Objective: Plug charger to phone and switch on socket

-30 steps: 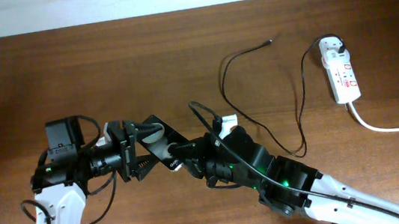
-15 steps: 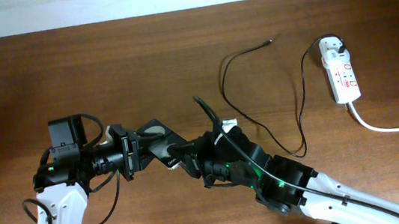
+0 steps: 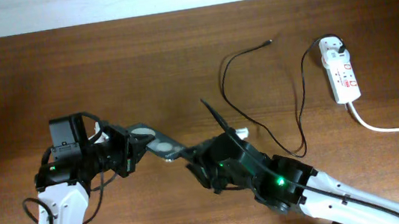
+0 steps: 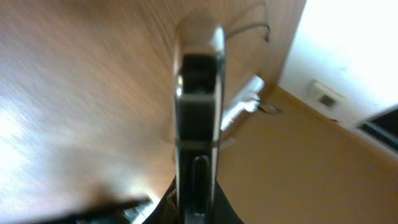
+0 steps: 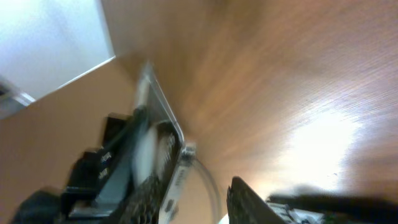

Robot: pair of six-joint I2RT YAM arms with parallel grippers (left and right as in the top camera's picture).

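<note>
**Phone up off table in L grip; charger tip lying loose**

The phone (image 3: 156,144) is raised off the table (image 3: 179,61), tilted, front-centre-left, between the 2 arms. The left gripper (image 3: 131,144) is clamped on its left end. In the left wrist view the phone (image 4: 199,106) shows edge-on, w/ a slot in that edge. The right gripper (image 3: 193,158) is right at the phone's other end; its jaws are apart, but contact can't be told, as the wrist view is blurred.

The charger (image 3: 298,108) loops over the table to the right. Its metal tip (image 3: 270,41) lies bare on the wood at the back, well apart from the phone. Its adapter (image 3: 333,44) sits on the far end of the socket (image 3: 344,77) at far right. The switch state is too small to read. A thick white cord (image 3: 390,129) runs off the right edge.
</note>
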